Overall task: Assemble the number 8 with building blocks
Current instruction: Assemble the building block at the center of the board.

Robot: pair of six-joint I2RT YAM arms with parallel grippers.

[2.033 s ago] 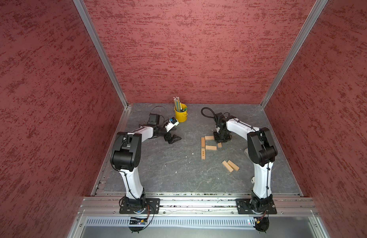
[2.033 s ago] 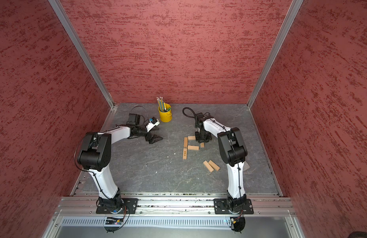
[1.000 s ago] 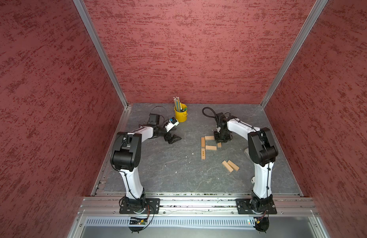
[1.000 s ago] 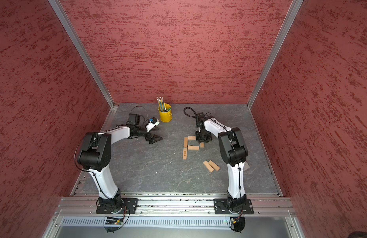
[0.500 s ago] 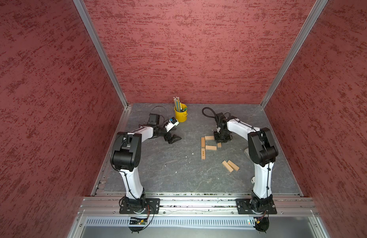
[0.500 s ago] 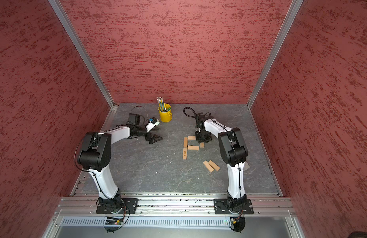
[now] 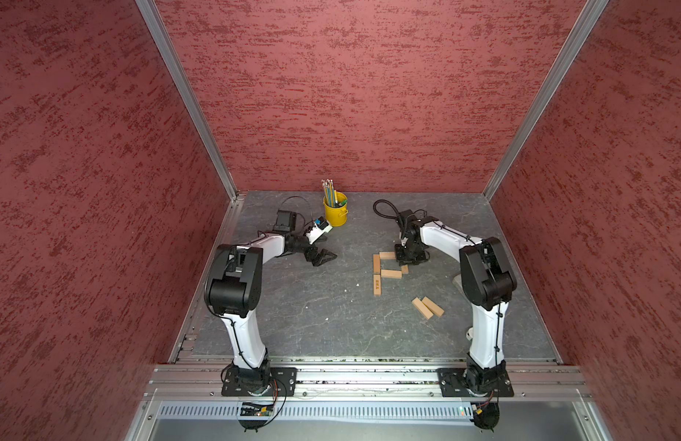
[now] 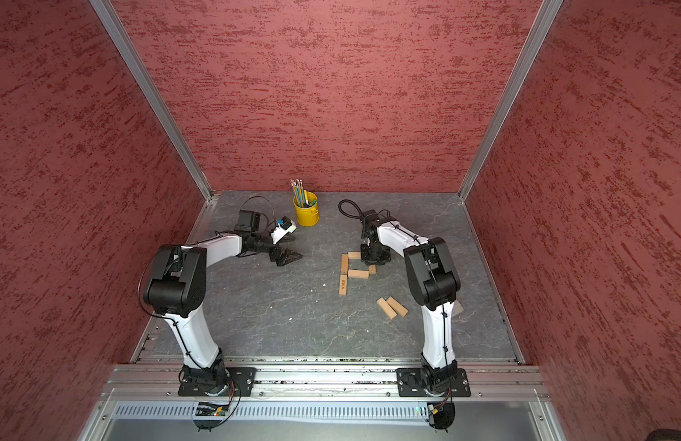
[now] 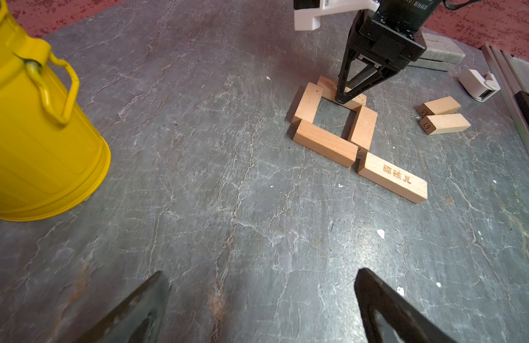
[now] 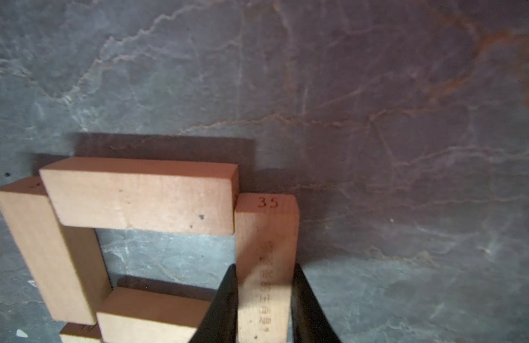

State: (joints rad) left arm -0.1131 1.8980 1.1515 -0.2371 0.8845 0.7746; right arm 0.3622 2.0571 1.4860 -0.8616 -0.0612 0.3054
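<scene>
Top views: right gripper (image 7: 409,260) low at the half-built number 8 (image 7: 391,273), mid-surface; jaws hidden under the wrist. Upper loop (image 7: 387,255) looks closed. Lettered block (image 7: 377,285) laid as lower-left stroke, end against the loop. Two spare blocks (image 8: 392,307) side by side, well apart from the figure. Left gripper (image 7: 323,258) near yellow pencil bucket (image 7: 335,214).

Left wrist view: left gripper (image 9: 260,273) spread wide, empty, over bare surface (image 9: 198,178). Right gripper clamped across the loop's far block, apparently flat on the surface.

Right wrist view: fingers (image 10: 227,300) pressed on both long sides of block numbered 35 (image 10: 266,225), end butting the crosswise block (image 10: 141,196).

Judged step: seating the loop's fourth side. Next: release, lift straight up without dragging, then fetch spares for lower-right stroke and bottom bar.
</scene>
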